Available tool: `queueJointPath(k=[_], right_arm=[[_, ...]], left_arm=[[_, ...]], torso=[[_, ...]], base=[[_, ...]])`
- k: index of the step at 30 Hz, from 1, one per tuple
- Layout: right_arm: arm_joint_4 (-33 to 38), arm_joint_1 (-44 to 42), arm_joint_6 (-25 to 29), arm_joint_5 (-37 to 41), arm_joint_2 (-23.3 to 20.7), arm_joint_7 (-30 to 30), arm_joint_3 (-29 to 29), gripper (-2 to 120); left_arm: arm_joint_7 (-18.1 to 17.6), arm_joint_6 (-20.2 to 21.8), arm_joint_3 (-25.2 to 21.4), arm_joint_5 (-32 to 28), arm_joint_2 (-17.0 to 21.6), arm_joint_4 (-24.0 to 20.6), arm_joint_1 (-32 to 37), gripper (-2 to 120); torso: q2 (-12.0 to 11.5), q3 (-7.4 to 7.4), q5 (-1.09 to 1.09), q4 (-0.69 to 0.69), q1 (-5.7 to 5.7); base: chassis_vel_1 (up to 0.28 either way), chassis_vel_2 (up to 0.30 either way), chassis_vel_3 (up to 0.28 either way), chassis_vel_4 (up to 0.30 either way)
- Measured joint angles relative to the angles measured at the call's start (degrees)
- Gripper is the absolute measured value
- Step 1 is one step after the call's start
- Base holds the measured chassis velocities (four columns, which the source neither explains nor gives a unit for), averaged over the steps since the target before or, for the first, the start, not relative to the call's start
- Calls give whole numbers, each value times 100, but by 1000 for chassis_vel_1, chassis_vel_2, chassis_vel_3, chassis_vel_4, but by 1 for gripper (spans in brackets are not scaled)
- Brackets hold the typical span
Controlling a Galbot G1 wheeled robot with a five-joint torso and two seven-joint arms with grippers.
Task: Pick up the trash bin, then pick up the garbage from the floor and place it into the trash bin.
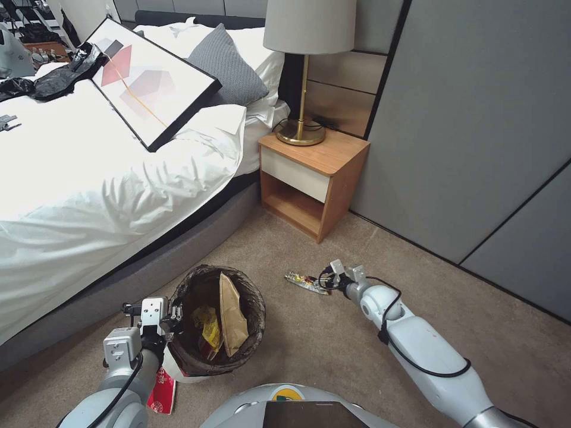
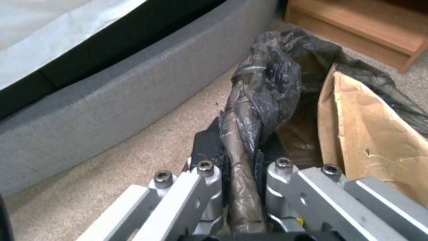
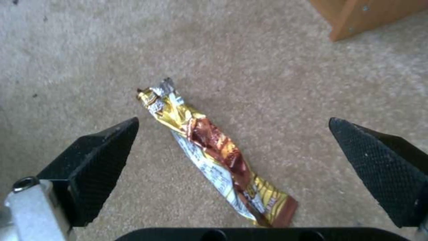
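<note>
Right claw [image 3: 234, 167] spread wide just above the carpet [image 3: 276, 67], fingertips [image 3: 379, 160] straddling a gold-and-brown snack wrapper [image 3: 214, 154], evidently lined up for a pinch. Left claw [image 2: 240, 187] clamped on the liner-wrapped rim of the trash bin [image 1: 220, 321], seemingly to keep its mouth open beside the bed [image 1: 89, 196]. Inside, a brown paper bag [image 1: 232, 315] and yellow wrappers [image 1: 208, 327]. Nearby, wooden nightstand [image 1: 312, 178].
</note>
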Motion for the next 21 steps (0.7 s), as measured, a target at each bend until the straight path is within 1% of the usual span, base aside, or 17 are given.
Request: queueJointPath(k=[2, 4, 5, 7, 10, 15, 21], right_arm=[[-52, 30, 10, -31, 32, 1, -38, 100], [-196, 140, 20, -93, 166, 12, -157, 100], [-196, 140, 20, -93, 166, 12, -157, 100], [-369, 258, 23, -176, 331, 33, -286, 100], [-520, 341, 23, -229, 435, 49, -357, 100], [-819, 468, 28, -304, 626, 95, -408, 100], [-1026, 510, 37, -344, 755, 98, -412, 100]], left_arm=[[0, 0, -4, 2, -3, 0, -4, 7], [1, 0, -9, 7, -9, 0, -15, 7], [1, 0, -9, 7, -9, 0, -15, 7], [1, -1, -10, 7, -1, 0, -28, 7], [2, -3, -12, 4, 17, 0, -45, 7], [4, -4, -14, -14, 43, 0, -63, 7], [6, -5, -25, -40, 69, 0, -77, 7]], torso=[[0, 0, 0, 0, 0], [0, 0, -1, 0, 0], [0, 0, -1, 0, 0], [0, 0, 0, 1, 0], [0, 0, -1, 0, 0], [0, 0, 0, 0, 0], [0, 0, 0, 0, 0]], base=[[0, 0, 0, 0], [0, 0, 0, 0], [0, 0, 0, 0], [0, 0, 0, 0], [0, 0, 0, 0], [0, 0, 0, 0], [0, 0, 0, 0]])
